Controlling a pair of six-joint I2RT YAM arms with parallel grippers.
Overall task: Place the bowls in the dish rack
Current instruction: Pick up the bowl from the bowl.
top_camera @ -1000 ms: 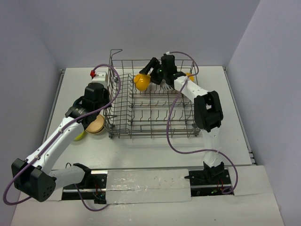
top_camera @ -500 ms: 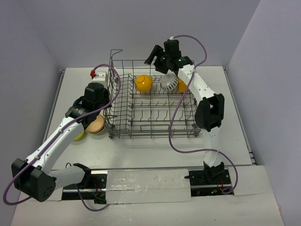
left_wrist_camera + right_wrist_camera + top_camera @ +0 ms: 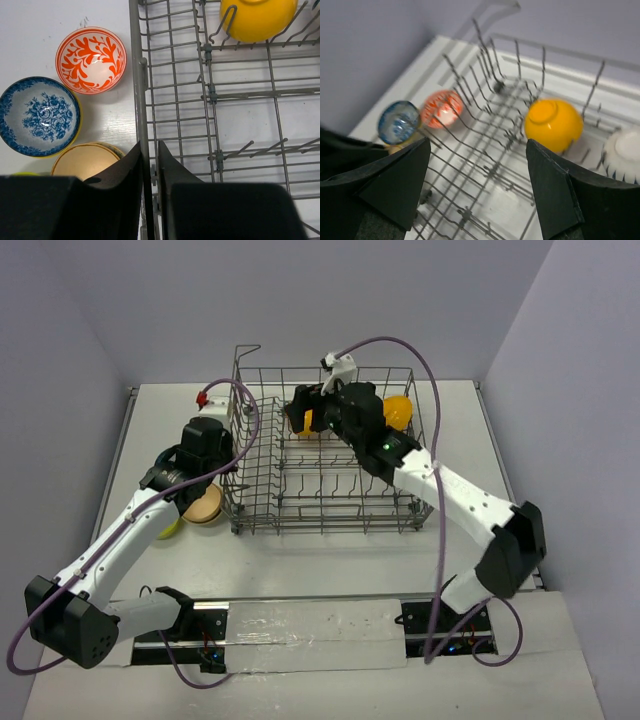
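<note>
The grey wire dish rack (image 3: 320, 527) stands mid-table. My left gripper (image 3: 225, 476) is shut on the rack's left rim wire, seen between its fingers in the left wrist view (image 3: 148, 150). My right gripper (image 3: 305, 408) hangs open and empty over the rack's back left, jaws wide apart (image 3: 477, 145). One orange-yellow bowl (image 3: 553, 125) stands in the back row with the white striped bowl (image 3: 622, 155) beside it; another orange-yellow bowl (image 3: 398, 410) sits further right. Left of the rack on the table lie the red-and-white bowl (image 3: 91, 60), blue-patterned bowl (image 3: 37, 116), tan bowl (image 3: 85, 160) and lime green bowl (image 3: 172, 528).
The rack's raised handle (image 3: 247, 349) is at its back left corner. Purple cables loop over both arms. Rows of upright tines (image 3: 235, 150) fill the rack's front and middle. The table's right edge (image 3: 510, 490) runs beside the right arm.
My right gripper lifted away from the orange-yellow bowl in the rack's back row, and its elbow swung out to the right. The left arm has not moved.
</note>
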